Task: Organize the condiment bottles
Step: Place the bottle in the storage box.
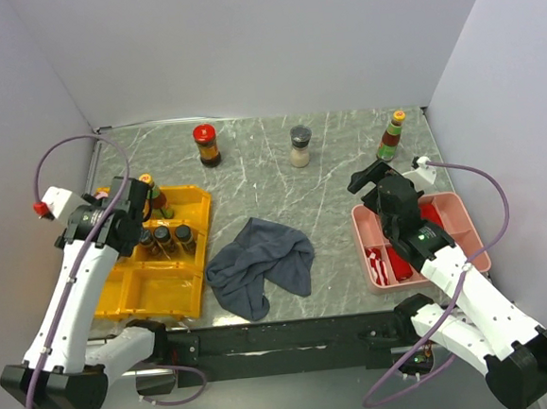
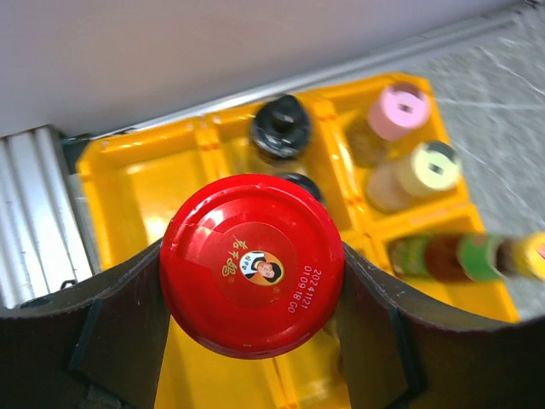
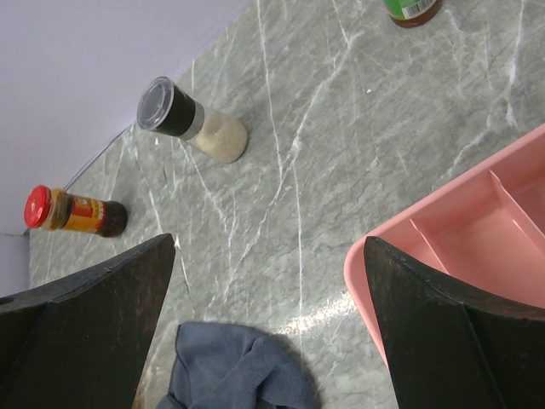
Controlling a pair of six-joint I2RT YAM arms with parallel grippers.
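The left tool (image 2: 252,281) grips a red-capped jar (image 2: 251,264), one dark finger pressed to each side of the jar just under the lid. It hangs over the yellow tray (image 2: 128,183). Just ahead of the held jar a black cap peeks out from behind the red lid, and further ahead a black-capped bottle (image 2: 281,128) stands in a far compartment. Ahead and to the tool's right, a pink-capped jar (image 2: 400,111) and a pale-green-capped jar (image 2: 430,168) sit side by side in one compartment. Right of the tool stands a blurred green-banded bottle (image 2: 464,256).

The right tool (image 3: 268,341) is spread wide with nothing between its fingers, above the marbled worktop (image 3: 341,102). Its right finger is over the near corner of the pink tray (image 3: 443,247), and the grey cloth (image 3: 238,371) lies below, between the fingers. Well ahead and left stand a grey-capped jar (image 3: 192,123) of pale powder and, further left, a red-capped bottle (image 3: 72,213) with a yellow label. A green-labelled bottle (image 3: 413,8) is far ahead to the right, cut off by the frame's edge.
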